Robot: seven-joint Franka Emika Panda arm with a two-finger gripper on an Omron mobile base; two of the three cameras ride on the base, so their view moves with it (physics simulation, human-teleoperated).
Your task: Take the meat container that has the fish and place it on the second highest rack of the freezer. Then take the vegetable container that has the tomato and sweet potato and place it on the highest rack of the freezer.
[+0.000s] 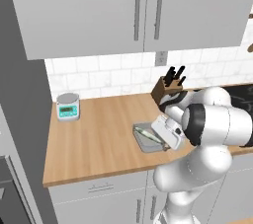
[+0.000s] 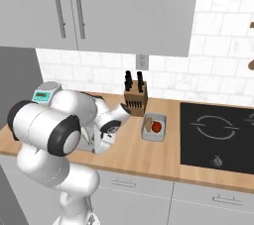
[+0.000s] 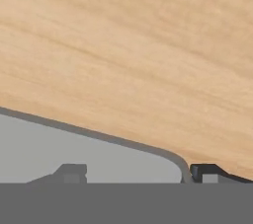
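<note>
The left base view looks forward and down from behind the arm (image 1: 212, 134), which rises at the lower right of the frame, onto the wooden counter (image 1: 99, 134). The right base view faces the same counter (image 2: 144, 157) from the other side, with the arm at its lower left. Both frames share the knife block (image 1: 168, 87) (image 2: 135, 97), the tiled wall and the upper cabinets. The hand view sits very close above the counter (image 3: 138, 45), a grey tray's rim (image 3: 99, 136) crossing its lower half.
</note>
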